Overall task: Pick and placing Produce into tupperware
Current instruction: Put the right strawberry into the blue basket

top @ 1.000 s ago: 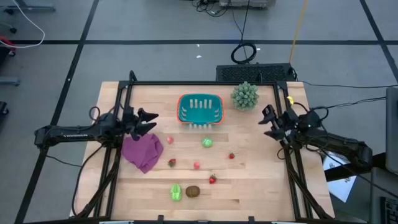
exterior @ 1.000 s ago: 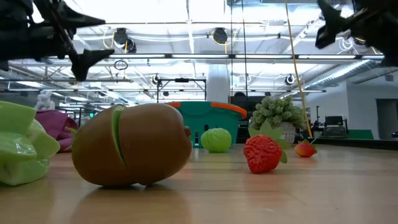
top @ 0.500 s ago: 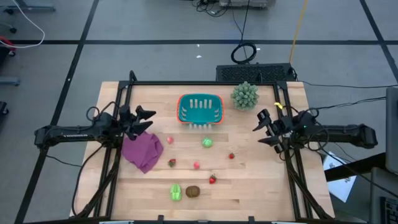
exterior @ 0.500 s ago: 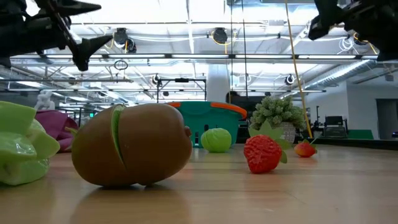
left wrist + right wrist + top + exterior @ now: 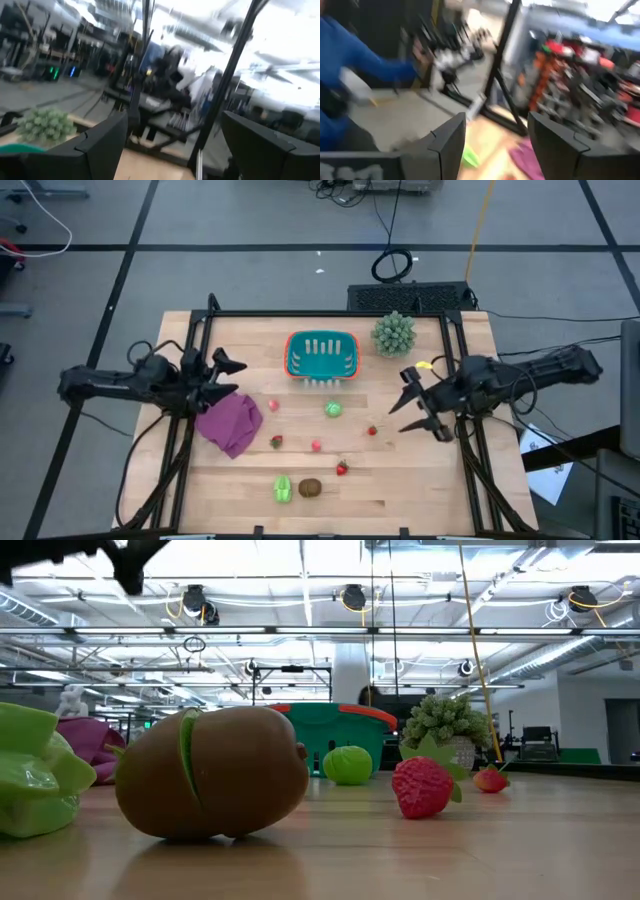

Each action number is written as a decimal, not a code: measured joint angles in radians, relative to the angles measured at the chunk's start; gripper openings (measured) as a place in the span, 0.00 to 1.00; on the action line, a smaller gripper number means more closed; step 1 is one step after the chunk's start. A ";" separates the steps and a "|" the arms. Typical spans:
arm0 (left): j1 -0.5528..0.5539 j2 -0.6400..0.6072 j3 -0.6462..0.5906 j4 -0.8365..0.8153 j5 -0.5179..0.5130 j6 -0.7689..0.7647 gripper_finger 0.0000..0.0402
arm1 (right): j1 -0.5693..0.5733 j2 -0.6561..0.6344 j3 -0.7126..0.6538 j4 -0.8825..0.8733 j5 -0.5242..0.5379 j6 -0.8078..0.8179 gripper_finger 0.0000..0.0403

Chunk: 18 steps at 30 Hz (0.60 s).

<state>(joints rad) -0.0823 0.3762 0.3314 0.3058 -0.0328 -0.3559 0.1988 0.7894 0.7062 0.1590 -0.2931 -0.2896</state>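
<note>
Teal tupperware (image 5: 321,356) apart from the scattered produce (image 5: 333,409).

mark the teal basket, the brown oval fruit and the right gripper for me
teal basket (image 5: 321,356): high view, on its slotted floor.
brown oval fruit (image 5: 310,488): high view, centre of its body.
right gripper (image 5: 408,402): high view, midway between its open fingertips.

Glossy plastic produce (image 5: 212,773), wooden table (image 5: 420,470)

We see bright, even overhead light and soft shadows on the table (image 5: 420,470). Both wrist views smear with blur; ceiling lamps (image 5: 350,597) glare at twelve o'clock.
</note>
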 joint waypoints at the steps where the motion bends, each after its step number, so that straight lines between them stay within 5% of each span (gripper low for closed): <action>1: -0.029 0.025 0.052 -0.058 -0.025 0.012 0.81 | 0.018 0.017 0.034 -0.052 0.053 -0.032 0.50; 9: -0.260 0.289 0.474 -0.492 -0.218 0.062 0.81 | 0.110 0.128 0.265 -0.332 0.397 -0.116 0.50; 14: -0.366 0.467 0.676 -0.730 -0.402 -0.012 0.81 | 0.137 0.201 0.345 -0.475 0.477 -0.009 0.50; 18: -0.412 0.591 0.788 -0.883 -0.455 -0.116 0.81 | 0.147 0.270 0.381 -0.578 0.479 0.124 0.50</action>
<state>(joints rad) -0.4939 0.9673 1.1197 -0.5770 -0.4882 -0.4721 0.3458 1.0597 1.0870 -0.4185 0.1856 -0.1654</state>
